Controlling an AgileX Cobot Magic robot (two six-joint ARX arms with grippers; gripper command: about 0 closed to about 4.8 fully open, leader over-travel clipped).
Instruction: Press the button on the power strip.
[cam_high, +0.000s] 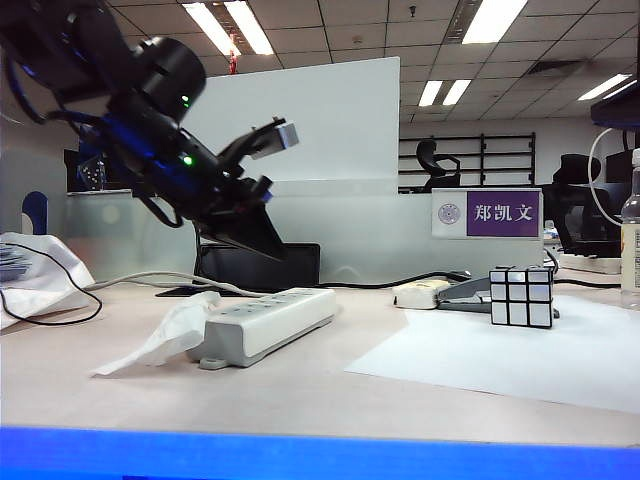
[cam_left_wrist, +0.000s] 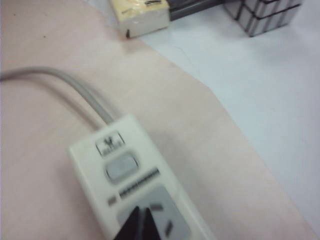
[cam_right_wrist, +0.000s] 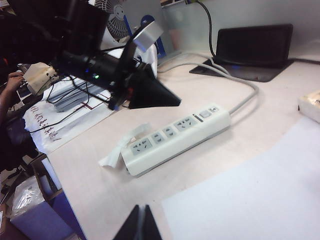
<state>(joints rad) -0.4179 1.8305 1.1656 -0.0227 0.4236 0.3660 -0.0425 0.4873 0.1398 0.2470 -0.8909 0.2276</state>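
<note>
Exterior view: left gripper, fingers together, hovers above the power strip on the table. Left wrist: only here the button shows plainly, cable end away. Right wrist: right gripper closed, strip lying diagonally.

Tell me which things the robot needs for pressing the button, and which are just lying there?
Needed: power strip, its button, left gripper shut, hovering above the strip.

Just lying there: tissue, puzzle cube, white paper, cream stapler. Right gripper shut, off to the side.
</note>
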